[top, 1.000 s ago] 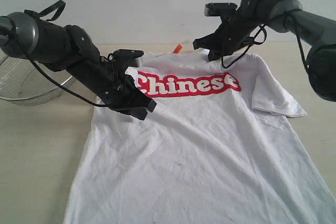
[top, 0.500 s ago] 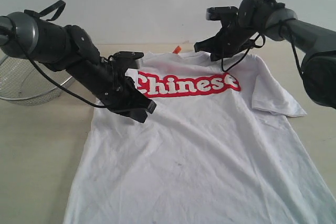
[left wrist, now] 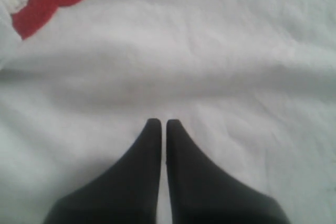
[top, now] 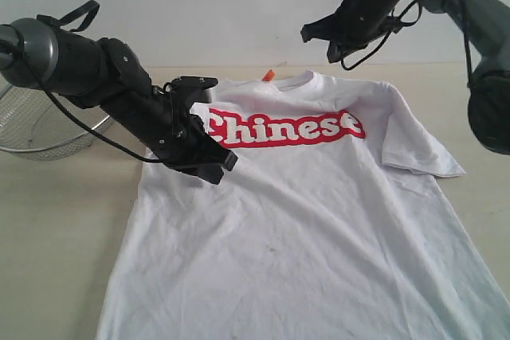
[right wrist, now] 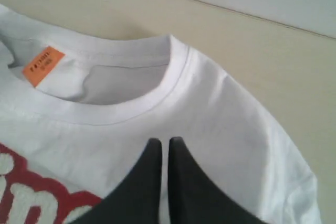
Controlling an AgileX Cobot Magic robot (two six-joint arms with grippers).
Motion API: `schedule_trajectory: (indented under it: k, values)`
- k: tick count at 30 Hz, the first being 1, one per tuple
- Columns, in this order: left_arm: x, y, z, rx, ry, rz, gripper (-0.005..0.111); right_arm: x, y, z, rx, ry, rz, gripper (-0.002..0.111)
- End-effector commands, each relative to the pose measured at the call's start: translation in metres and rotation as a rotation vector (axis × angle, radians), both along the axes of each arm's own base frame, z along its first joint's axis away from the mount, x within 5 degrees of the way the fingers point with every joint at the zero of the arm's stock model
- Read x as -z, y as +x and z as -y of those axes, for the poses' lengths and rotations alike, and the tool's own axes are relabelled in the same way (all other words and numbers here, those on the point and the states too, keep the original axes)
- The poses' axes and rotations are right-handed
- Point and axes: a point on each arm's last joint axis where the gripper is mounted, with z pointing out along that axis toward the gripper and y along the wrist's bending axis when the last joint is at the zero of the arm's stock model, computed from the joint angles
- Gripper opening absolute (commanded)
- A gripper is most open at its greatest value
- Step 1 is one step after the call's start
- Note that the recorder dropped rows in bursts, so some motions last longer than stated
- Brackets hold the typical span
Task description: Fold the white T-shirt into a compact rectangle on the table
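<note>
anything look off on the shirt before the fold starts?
Nothing serious. The white T-shirt lies flat, print up, lightly wrinkled. A faint grey smudge marks its mid-front. Only the sleeve on the exterior view's right shows spread out; the other side's is hidden behind the left arm or tucked under, cannot tell.

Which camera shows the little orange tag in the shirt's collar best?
The right wrist view: the orange tag sits close and whole inside the collar of the white T-shirt. The exterior view shows only an orange sliver at the neckline. The left wrist view misses it, showing just white cloth and red print.
</note>
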Motion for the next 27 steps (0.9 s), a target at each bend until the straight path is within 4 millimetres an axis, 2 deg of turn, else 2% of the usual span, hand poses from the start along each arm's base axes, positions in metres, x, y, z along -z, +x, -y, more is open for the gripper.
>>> schedule_trajectory:
  k: [1, 4, 6, 7, 9, 10, 13, 15, 18, 23, 25, 27]
  values:
    - [-0.002, 0.003, 0.0, -0.018, -0.005, 0.014, 0.004, -0.043, -0.009, 0.037, 0.092, -0.028, 0.051, 0.0]
    - [-0.002, 0.003, 0.0, -0.018, -0.005, 0.014, 0.004, -0.076, -0.018, 0.05, 0.142, 0.004, 0.107, 0.0]
    - [-0.002, 0.003, 0.0, -0.016, -0.005, 0.011, 0.004, -0.083, -0.024, 0.055, 0.154, -0.032, 0.091, 0.0]
    - [-0.002, 0.003, 0.0, -0.015, -0.005, 0.01, 0.004, -0.081, -0.031, 0.052, 0.096, -0.041, 0.057, 0.0]
    - [-0.002, 0.003, 0.0, -0.018, -0.005, 0.015, 0.004, -0.076, -0.039, 0.038, -0.023, 0.068, 0.01, 0.0]
    - [-0.002, 0.003, 0.0, -0.019, -0.005, 0.017, 0.004, -0.071, -0.043, 0.037, -0.024, 0.082, -0.022, 0.0]
    - [-0.001, 0.002, -0.001, -0.007, 0.003, 0.012, 0.004, -0.06, -0.061, 0.043, -0.002, 0.013, -0.119, 0.0]
    - [-0.001, 0.003, -0.001, -0.008, 0.003, 0.014, 0.004, -0.045, -0.077, 0.051, 0.01, -0.084, -0.21, 0.0]
    - [-0.001, 0.003, -0.001, -0.008, 0.003, 0.014, 0.004, -0.024, -0.099, 0.052, -0.006, -0.104, -0.325, 0.0]
    - [-0.001, 0.003, -0.001, -0.008, 0.003, 0.014, 0.004, -0.006, -0.112, 0.055, -0.003, -0.136, -0.346, 0.0]
    - [-0.001, 0.003, -0.001, -0.008, 0.003, 0.014, 0.004, -0.006, -0.109, 0.059, -0.007, -0.186, -0.315, 0.007]
    - [-0.001, 0.003, -0.001, -0.008, 0.003, 0.014, 0.004, -0.007, -0.107, 0.061, -0.003, -0.217, -0.291, 0.025]
